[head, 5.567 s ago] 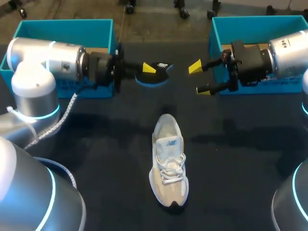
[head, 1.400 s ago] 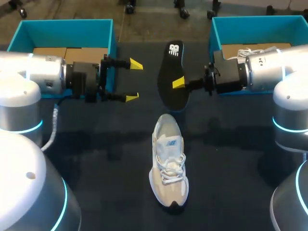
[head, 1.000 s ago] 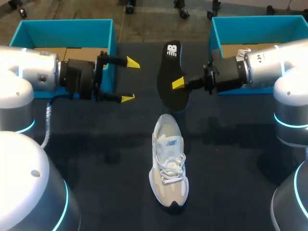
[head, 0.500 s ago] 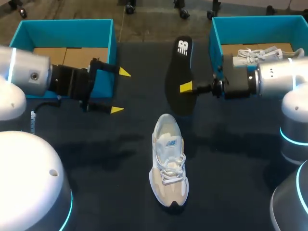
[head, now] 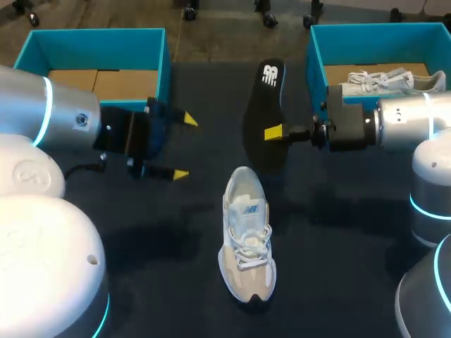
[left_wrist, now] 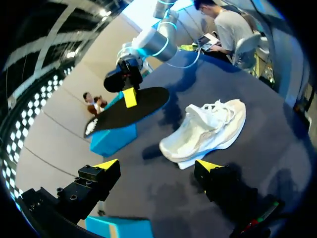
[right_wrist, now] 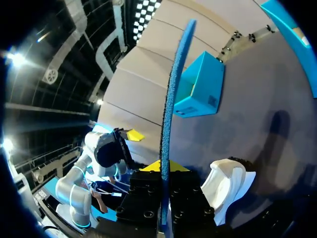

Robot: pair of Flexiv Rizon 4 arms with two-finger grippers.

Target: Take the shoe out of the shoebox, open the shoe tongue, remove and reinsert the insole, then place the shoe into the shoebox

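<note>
Okay, starting at your left: the left shoebox (head: 95, 35) sits at the table's (head: 176, 282) far left corner, teal walls, brown cardboard (head: 106, 81) showing inside. Your left arm comes in just in front of it, and the left gripper (head: 184, 146) hangs over the dark table with its yellow tips spread wide and nothing between them. From the left wrist view, that gripper (left_wrist: 157, 165) looks across bare table toward the shoe (left_wrist: 205, 129), which lies well ahead of the fingers and apart from them.

Now the middle: the shoe (head: 246, 236) stands on its sole, white and grey, laces tied, toe toward the near edge and its mouth toward the far side. Just beyond the mouth, the black insole (head: 264, 105) is up off the table, its length running away from you, white logo at the far end. In the left wrist view the insole (left_wrist: 129, 109) floats above its own shadow, with a teal box (left_wrist: 111, 141) behind it.

Over to the right: your right gripper (head: 273, 132) is clamped on the insole's right edge near its nearer end, one yellow tip showing on top. The right wrist view shows the insole (right_wrist: 171, 114) edge-on, rising straight from between the fingers, with the shoe (right_wrist: 225, 186) beside the gripper. Behind the arm, the right shoebox (head: 373, 32) holds a second shoe (head: 380, 81), white, lying lengthwise.
</note>
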